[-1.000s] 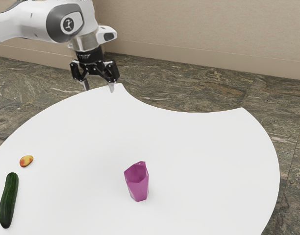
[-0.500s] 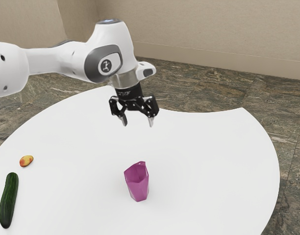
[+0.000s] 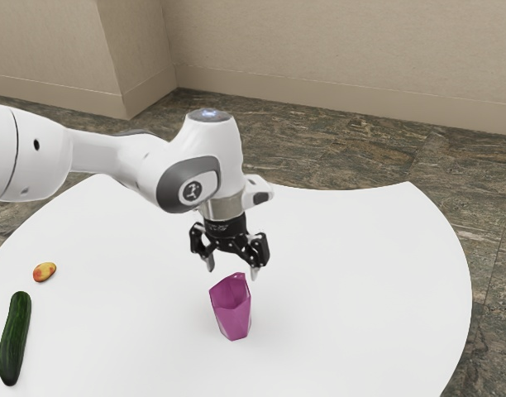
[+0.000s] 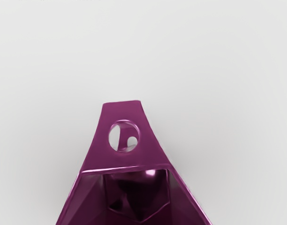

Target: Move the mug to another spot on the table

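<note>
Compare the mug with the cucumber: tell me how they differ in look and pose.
The mug is purple, faceted and hollow; the cucumber is dark green, long and rounded. The mug stands upright; the cucumber lies flat. The mug sits just below the open gripper; the cucumber lies far off, at the exterior view's left. Both rest on the white table.
</note>
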`<state>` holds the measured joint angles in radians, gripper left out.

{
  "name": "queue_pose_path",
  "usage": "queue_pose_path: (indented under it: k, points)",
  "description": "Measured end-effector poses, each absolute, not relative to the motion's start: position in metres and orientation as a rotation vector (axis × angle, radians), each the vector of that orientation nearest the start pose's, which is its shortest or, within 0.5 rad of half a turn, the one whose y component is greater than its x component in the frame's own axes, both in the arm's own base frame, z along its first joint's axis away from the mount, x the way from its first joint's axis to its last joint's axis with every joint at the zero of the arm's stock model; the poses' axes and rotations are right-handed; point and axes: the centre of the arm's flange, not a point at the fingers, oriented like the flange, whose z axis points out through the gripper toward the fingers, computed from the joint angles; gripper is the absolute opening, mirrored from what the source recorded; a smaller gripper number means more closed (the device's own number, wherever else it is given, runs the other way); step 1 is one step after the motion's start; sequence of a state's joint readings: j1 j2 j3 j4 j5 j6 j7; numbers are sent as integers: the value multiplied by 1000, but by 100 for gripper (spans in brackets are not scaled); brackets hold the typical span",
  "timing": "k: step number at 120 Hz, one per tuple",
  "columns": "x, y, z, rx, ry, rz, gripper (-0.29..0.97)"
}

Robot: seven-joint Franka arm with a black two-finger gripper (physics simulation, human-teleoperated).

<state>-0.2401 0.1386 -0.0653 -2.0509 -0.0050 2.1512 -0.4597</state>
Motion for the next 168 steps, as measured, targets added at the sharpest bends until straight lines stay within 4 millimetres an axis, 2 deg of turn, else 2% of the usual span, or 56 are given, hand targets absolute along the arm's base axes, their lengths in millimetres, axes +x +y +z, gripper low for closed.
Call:
queue_pose_path:
  k: [18, 31, 56, 73, 145, 154, 161, 168]
  points:
    - [550, -176, 340, -3113, -198, 37, 67]
    - [546, -178, 326, -3110, -178, 31, 68]
    - [544, -175, 315, -3107, -167, 9, 66]
    - [548, -171, 300, -3094, -151, 13, 63]
    - [553, -164, 302, -3071, -165, -37, 18]
    - [553, -163, 306, -3066, -184, -46, 11]
    - [556, -163, 313, -3068, -202, -62, 11]
    - [559, -163, 320, -3073, -218, -67, 6]
